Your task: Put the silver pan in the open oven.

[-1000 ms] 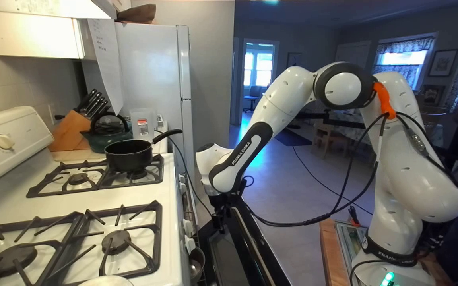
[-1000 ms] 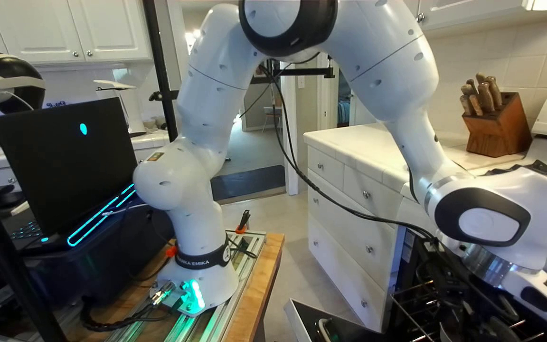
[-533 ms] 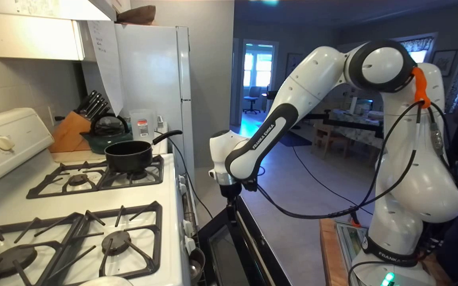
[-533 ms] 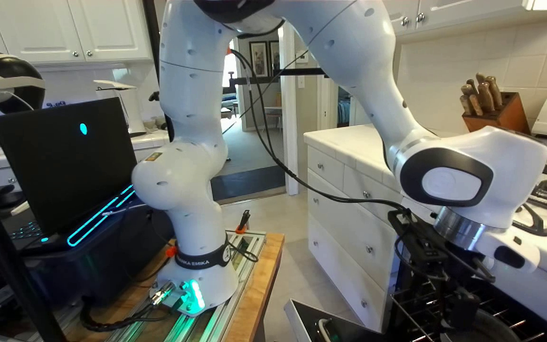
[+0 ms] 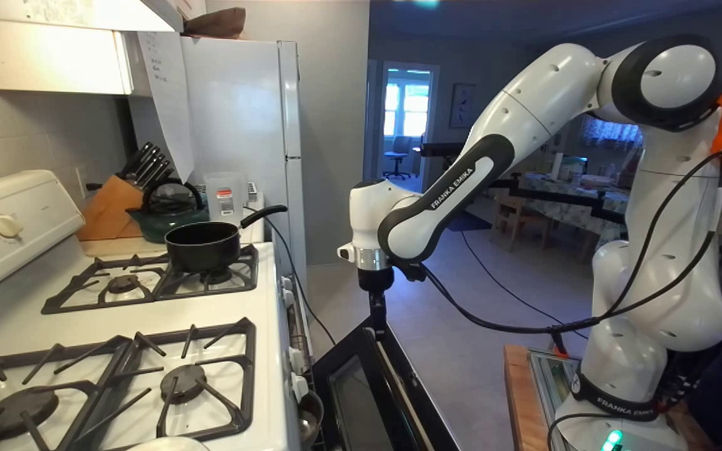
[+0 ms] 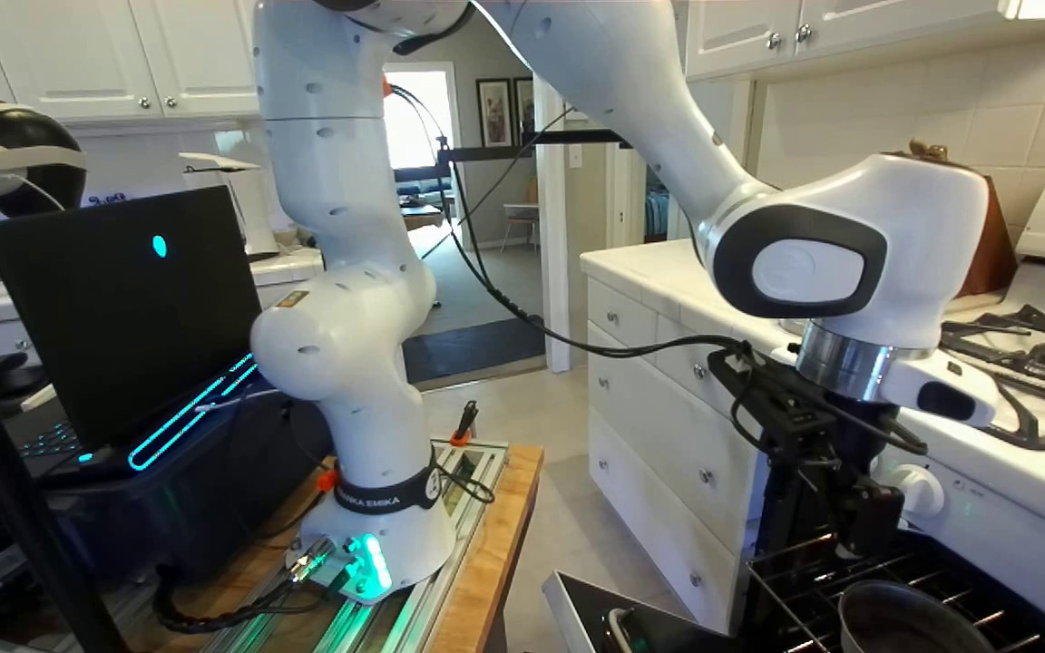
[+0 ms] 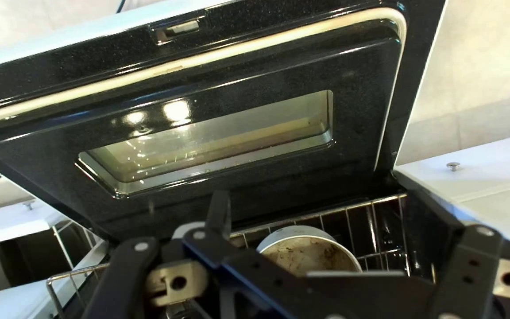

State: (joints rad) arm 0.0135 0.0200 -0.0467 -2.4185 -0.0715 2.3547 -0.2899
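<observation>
The silver pan sits on the wire rack at the opening of the oven, its stained tan interior facing up in the wrist view. The lower half is behind my gripper, and I cannot see the handle. The pan also shows in an exterior view and partly in an exterior view. The oven door is lowered open; it shows in an exterior view. My gripper is open and empty, above the rack and apart from the pan, pointing down, near the door's far end.
A black pot stands on the back burner grate, handle outward. A green kettle and knife block stand behind it. White drawers flank the oven. A black cable hangs along the arm.
My gripper has risen from low by the oven rack and drawn back toward the robot base. The pan stays on the rack and is now less covered by the gripper.
</observation>
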